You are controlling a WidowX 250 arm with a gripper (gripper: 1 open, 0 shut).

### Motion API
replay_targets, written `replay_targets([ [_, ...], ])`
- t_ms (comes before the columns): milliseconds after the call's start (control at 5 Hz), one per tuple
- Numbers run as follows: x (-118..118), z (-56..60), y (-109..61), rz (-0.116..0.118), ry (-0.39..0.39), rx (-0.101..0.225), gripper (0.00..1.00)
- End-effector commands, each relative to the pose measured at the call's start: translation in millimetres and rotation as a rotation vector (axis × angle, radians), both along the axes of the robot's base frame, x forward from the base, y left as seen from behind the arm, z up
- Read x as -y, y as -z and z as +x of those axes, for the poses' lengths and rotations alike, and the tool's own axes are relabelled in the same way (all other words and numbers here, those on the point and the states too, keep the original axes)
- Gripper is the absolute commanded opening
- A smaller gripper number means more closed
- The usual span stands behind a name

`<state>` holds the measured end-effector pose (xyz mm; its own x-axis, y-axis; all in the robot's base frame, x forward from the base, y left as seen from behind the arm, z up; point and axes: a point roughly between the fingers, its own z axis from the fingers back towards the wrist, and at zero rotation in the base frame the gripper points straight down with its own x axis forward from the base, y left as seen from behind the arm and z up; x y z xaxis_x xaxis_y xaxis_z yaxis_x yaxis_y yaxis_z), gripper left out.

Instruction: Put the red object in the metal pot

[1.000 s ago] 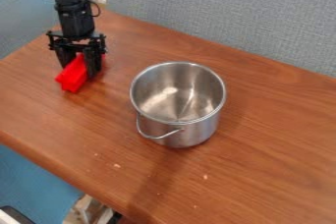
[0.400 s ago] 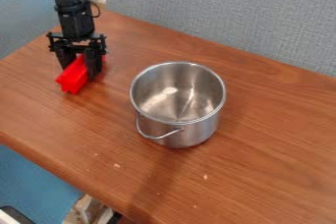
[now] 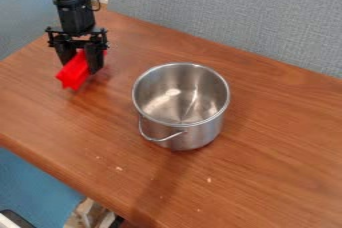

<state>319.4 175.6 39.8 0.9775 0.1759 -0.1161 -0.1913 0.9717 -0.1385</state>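
The long bar [image 3: 74, 71] is bright red — red like a fire truck. The robot arm [image 3: 70, 7] is black, and so is its gripper [image 3: 88, 60]. The pot [image 3: 181, 107] is shiny silver, with light and dark gray stripes of shine on its side and a pale, bright streak inside. The table [image 3: 267, 157] is orange-brown with thin, darker wood lines — and a few tiny pale specks on it. The wall [image 3: 227, 12] behind is gray with little speckles all over. The floor [image 3: 34, 187] at the lower left is blue.
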Motion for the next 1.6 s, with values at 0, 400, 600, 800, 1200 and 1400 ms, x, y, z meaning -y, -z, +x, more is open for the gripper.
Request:
replay_targets([
  [0, -7.7, 3.7, -42.5, 0.056, -0.02, 0.097, 0.0],
  [400, -6.5, 3.3, -48.4, 0.051, -0.035, 0.104, 0.0],
  [600, -6.0, 3.2, -51.0, 0.049, -0.042, 0.107, 0.0],
  [800, 1.1, 4.4, -66.0, 0.041, -0.04, 0.127, 0.0],
  [1200, 23.5, 9.0, -96.0, 0.019, -0.008, 0.166, 0.0],
  [1400, 51.9, 14.1, -119.0, -0.008, 0.051, 0.191, 0.0],
])
